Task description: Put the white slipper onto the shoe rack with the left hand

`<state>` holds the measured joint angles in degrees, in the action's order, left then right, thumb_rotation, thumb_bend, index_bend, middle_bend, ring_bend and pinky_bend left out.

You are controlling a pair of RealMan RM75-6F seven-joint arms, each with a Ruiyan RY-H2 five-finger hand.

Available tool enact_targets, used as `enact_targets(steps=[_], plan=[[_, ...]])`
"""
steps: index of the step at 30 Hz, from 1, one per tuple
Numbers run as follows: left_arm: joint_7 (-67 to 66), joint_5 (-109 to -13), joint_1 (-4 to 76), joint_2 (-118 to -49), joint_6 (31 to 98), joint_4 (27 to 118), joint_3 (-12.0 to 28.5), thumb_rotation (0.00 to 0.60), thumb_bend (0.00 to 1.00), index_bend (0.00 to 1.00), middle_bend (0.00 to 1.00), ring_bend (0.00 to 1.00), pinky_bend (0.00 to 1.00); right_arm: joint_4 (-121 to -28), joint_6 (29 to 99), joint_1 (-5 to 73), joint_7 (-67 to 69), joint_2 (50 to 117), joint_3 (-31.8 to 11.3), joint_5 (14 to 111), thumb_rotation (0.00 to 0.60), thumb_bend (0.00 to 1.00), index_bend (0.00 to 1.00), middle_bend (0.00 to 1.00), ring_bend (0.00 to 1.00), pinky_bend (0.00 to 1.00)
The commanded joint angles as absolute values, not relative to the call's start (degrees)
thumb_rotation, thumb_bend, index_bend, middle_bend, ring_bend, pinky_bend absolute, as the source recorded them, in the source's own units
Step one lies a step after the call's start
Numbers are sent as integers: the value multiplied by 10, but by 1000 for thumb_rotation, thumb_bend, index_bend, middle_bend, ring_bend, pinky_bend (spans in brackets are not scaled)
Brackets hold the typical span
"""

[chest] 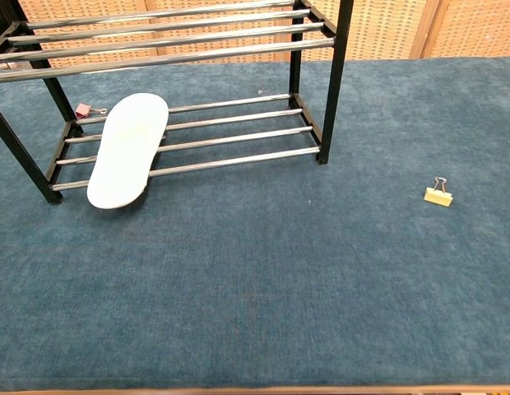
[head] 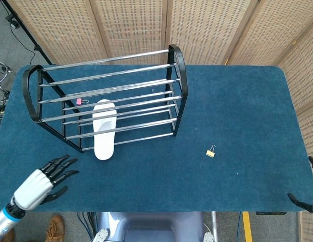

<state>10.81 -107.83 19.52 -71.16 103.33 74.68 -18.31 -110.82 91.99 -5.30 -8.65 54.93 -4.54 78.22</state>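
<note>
Fingers (head: 63, 164) of the left hand (head: 43, 180) are spread wide and dark against the blue, holding nothing at all, the hand raised above the near-left corner of the worktop (head: 237, 116), well apart from the rack. The chest view does not catch it.

The white slipper (chest: 129, 149) lies sole-up or flat, hard to say which, across the bottom rails of the shoe rack (head: 106, 96). Its far end rests on the chrome bars; its near end pokes out past the front rail onto the blue worktop. It sits toward the left side of the rack, just beside the black left end frame. No print or logo can be read on it.

A small pink binder clip (chest: 85, 109) lies just to the left of the slipper's far end, near the back rail. Off to the right, well apart from the rack, a yellow binder clip (chest: 438, 194) rests on the worktop with its wire handles up.

The right hand (head: 310, 194) only peeks in at the far right edge in the head view; its fingers are spread.
</note>
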Motion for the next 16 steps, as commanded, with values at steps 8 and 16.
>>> enact_targets(steps=[8,16], plan=[[10,-937,92,-635,1030,931,-143,600,293,19,0,0,43,-1109,933,-62,-57,535,-44,798,600,0,0,0,0,0],[-48,-856,68,-588,959,1065,-138,600,283,0,0,0,0,-1109,942,-69,-43,528,-42,806,600,0,0,0,0,0]])
